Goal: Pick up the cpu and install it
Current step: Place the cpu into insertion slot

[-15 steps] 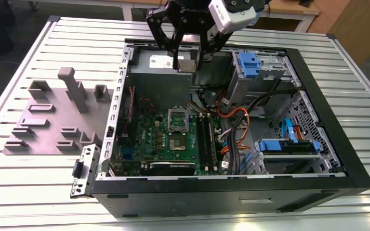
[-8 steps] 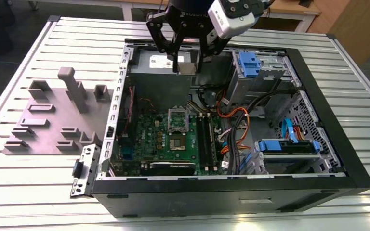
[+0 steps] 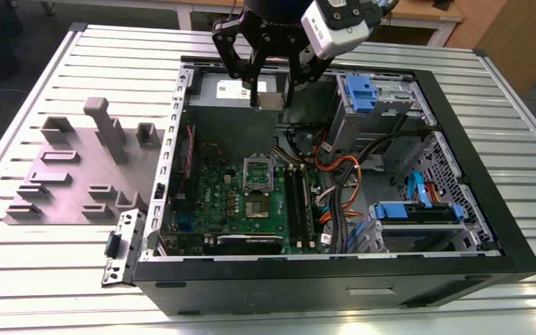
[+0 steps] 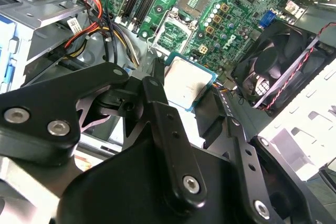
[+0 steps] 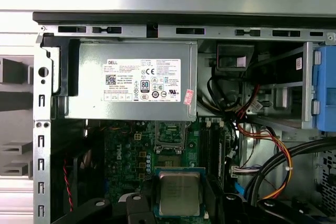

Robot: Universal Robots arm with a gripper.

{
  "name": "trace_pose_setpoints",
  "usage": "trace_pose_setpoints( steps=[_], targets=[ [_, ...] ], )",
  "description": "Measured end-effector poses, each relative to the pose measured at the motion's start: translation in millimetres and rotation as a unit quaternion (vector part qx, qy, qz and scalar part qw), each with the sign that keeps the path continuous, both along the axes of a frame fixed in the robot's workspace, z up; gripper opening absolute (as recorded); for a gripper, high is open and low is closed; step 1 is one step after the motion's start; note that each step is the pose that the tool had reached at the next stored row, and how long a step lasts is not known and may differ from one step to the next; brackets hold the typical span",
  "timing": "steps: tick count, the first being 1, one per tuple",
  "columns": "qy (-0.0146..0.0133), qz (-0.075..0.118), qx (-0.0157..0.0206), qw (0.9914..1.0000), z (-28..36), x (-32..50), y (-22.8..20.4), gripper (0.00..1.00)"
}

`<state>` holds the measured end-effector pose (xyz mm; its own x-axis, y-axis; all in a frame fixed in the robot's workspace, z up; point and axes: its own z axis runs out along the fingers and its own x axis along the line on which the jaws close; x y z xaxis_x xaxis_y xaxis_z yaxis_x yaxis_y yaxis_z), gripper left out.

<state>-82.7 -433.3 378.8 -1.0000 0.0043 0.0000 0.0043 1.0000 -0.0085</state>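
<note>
Black pincer (image 4: 188, 88) pinches the cpu (image 4: 186, 77) by opposite edges, likely sparing its contact face, high over the open computer case (image 3: 324, 279), apart from the socket (image 5: 170, 131).

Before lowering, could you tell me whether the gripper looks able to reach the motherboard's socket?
Probably yes: the gripper, shut on the cpu, hangs over the open case, and the socket looks uncovered, with the cables off to its side.
</note>
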Motion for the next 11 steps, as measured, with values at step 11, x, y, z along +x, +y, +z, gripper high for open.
trace_pose_setpoints(
  steps=[11],
  targets=[
    [0.0000,0.000,0.0000,1.00000,-0.5,0.0,-4.3,0.47]
  ],
)
